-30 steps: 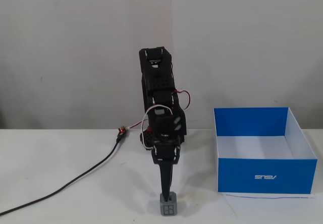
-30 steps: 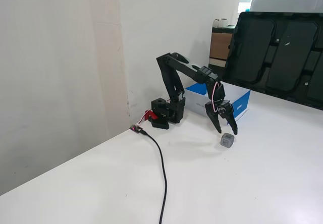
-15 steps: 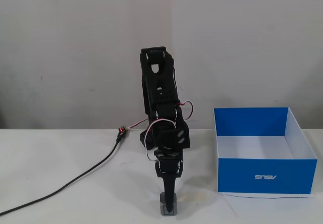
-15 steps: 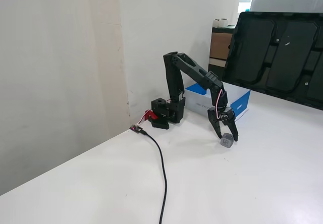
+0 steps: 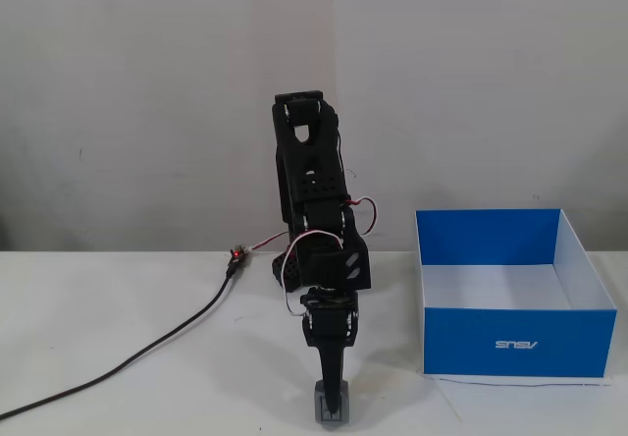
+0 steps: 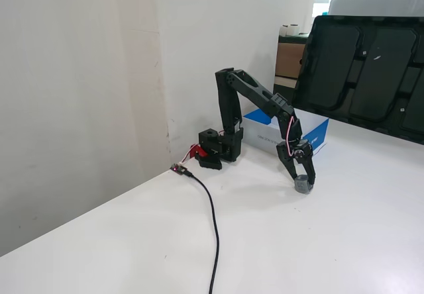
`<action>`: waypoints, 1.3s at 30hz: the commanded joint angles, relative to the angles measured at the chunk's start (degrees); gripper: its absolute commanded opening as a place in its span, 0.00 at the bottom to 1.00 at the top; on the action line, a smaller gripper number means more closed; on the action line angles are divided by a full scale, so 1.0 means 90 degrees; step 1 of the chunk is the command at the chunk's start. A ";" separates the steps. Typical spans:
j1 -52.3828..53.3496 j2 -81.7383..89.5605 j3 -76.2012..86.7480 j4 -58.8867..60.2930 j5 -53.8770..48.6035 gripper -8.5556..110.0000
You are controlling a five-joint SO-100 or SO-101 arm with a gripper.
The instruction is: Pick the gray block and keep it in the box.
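Your biggest landmark is the white table (image 5: 118, 338); on it sits the large rectangular cardboard box, bright blue and white, open at the top and well apart from the work, on the right in a fixed view and behind the arm in the other (image 6: 317, 132). The black five-joint arm (image 5: 312, 190) reaches down from its base near the wall, its black cable (image 5: 147, 353) trailing off across the table.

The black two-finger gripper (image 5: 332, 405) points straight down with its fingers on either side of the small gray plastic cube (image 5: 332, 404), which rests on the table by the near edge (image 6: 303, 184). It looks closed on the block, though you can't confirm firm contact from here.

Expect the block to be light, rigid and rather smooth. Hold it across two opposite flat faces, centred, so it won't twist out.
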 commanded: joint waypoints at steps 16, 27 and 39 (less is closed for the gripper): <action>-0.0518 0.1289 -0.2100 0.1719 0.0039 0.09; -0.1855 0.2764 -0.2793 0.2686 -0.0059 0.09; -0.4443 0.3525 -0.2520 0.3262 0.0049 0.09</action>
